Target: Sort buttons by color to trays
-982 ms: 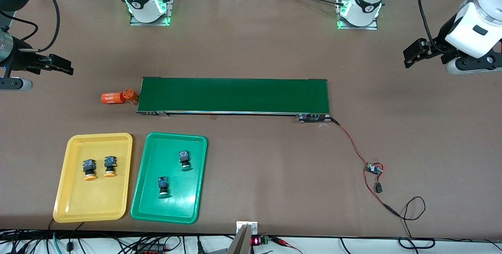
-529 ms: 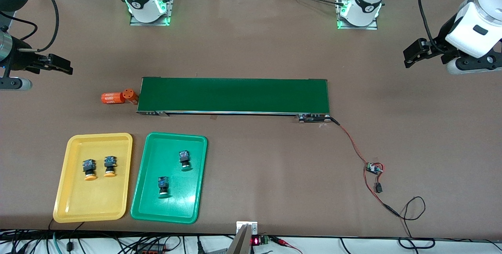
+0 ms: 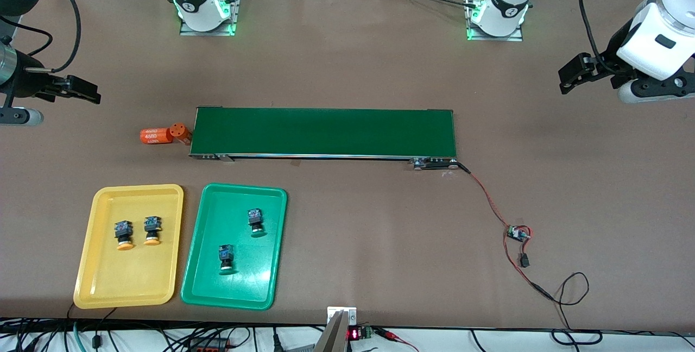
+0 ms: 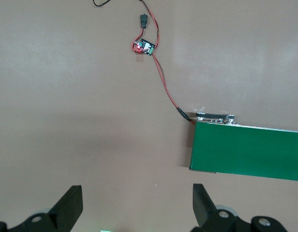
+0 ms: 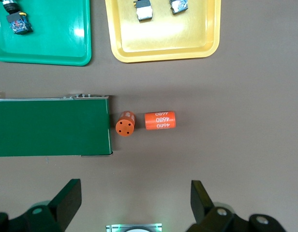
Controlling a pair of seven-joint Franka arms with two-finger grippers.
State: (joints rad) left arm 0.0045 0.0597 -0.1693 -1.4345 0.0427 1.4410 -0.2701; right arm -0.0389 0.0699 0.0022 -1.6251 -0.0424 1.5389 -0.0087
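Yellow tray (image 3: pixel 87 265) and green tray (image 3: pixel 274 249) sit side by side near the front camera edge, toward the right arm's end of the table. Two orange-capped buttons (image 3: pixel 124 234) (image 3: pixel 152 231) lie beside each other in the yellow tray. Two green-capped buttons (image 3: pixel 255 221) (image 3: pixel 226 259) lie apart in the green tray, one nearer the front camera; their caps blend into the tray.

In the right wrist view the trays are cut off by the frame edge, buttons only partly visible.

Right gripper (image 3: pixel 81 90) hovers over bare table at the right arm's end, jaws spread wide, empty; its arm is mostly out of frame. Left gripper (image 3: pixel 575 72) hovers over bare table at the left arm's end, jaws wide, empty.

Conveyor belt (image 3: pixel 324 132) lies mid-table, farther from the camera than the trays. Two orange cylinders (image 3: pixel 156 136) (image 3: pixel 179 132) sit touching at its end, the second against the belt frame. Red wire (image 3: pixel 491 205) runs from the belt to a small circuit board (image 3: pixel 518 233).
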